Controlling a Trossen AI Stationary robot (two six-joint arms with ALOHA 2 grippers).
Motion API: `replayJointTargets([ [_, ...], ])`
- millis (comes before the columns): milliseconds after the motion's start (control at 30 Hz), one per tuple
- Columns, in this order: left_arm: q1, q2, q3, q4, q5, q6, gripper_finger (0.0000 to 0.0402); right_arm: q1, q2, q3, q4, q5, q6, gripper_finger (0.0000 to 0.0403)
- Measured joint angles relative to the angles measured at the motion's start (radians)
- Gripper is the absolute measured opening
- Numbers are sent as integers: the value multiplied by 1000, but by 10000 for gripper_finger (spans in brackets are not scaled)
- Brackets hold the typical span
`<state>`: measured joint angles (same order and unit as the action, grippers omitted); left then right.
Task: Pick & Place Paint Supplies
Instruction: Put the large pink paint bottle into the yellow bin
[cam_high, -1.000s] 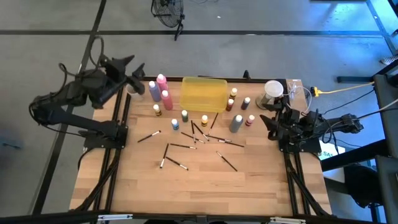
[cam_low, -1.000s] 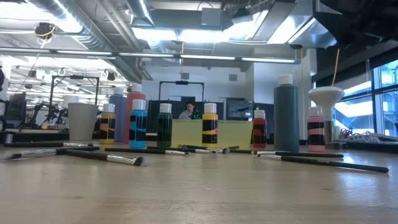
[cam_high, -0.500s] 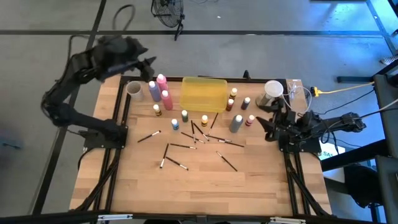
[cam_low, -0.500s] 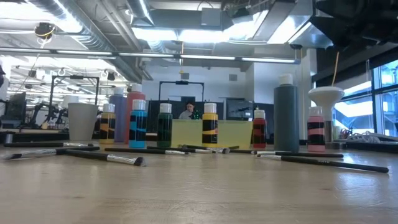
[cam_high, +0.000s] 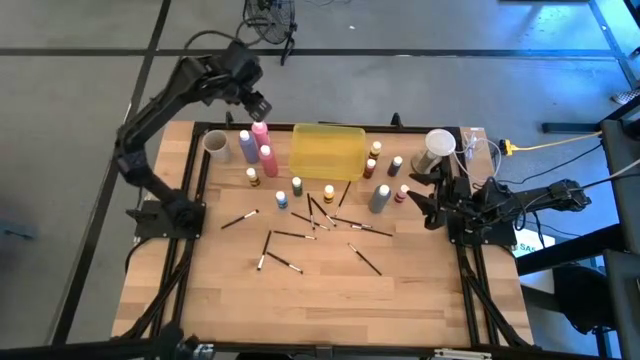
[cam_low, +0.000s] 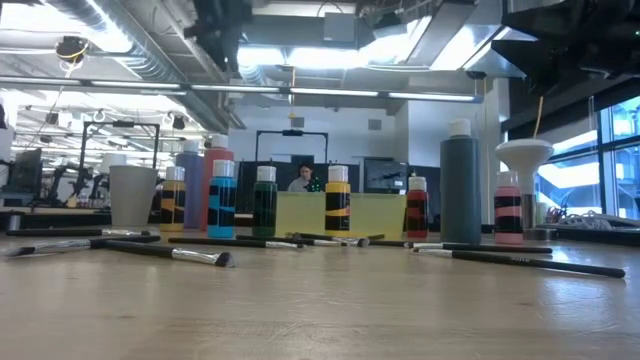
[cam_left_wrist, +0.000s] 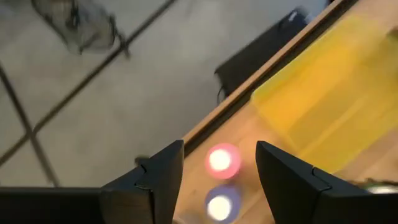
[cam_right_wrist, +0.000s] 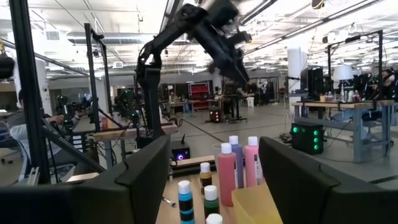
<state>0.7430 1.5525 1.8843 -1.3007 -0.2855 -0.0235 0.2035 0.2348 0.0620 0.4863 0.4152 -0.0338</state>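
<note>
Now the left end effector (cam_high: 257, 107) hangs high over the far left of the tabletop (cam_high: 330, 290), fingers spread with nothing between them, and its wrist view looks straight down on the pink squeeze bottle (cam_left_wrist: 222, 160) and the purple squeeze bottle (cam_left_wrist: 219, 206) just beside it. A tall plastic bottle like that looks light but tippy, smooth-sided too, so I'd pinch the body below the cap, not the cap itself. Out to the right edge, the right end effector (cam_high: 425, 196) waits high, fingers wide and empty, near the grey squeeze bottle (cam_high: 379, 199). Small paint bottles (cam_high: 297, 186) stand scattered; the thin brushes (cam_high: 282, 264) lie flat mid-table, light and prone to rolling, best taken mid-handle. The yellow tray (cam_high: 326, 150) looks empty. What the pale cup (cam_high: 214, 142) holds, I can't tell.
</note>
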Motion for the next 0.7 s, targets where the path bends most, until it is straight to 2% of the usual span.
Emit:
replayJointTargets([
  [333, 122, 146, 0, -10, 74, -29, 175, 0, 0, 0, -17, 3, 50, 247],
  [500, 132, 218, -13, -42, 85, -42, 177, 0, 0, 0, -22, 3, 53, 247],
  [700, 124, 281, -14, -75, 171, -1, 174, 0, 0, 0, -53, 3, 53, 247],
])
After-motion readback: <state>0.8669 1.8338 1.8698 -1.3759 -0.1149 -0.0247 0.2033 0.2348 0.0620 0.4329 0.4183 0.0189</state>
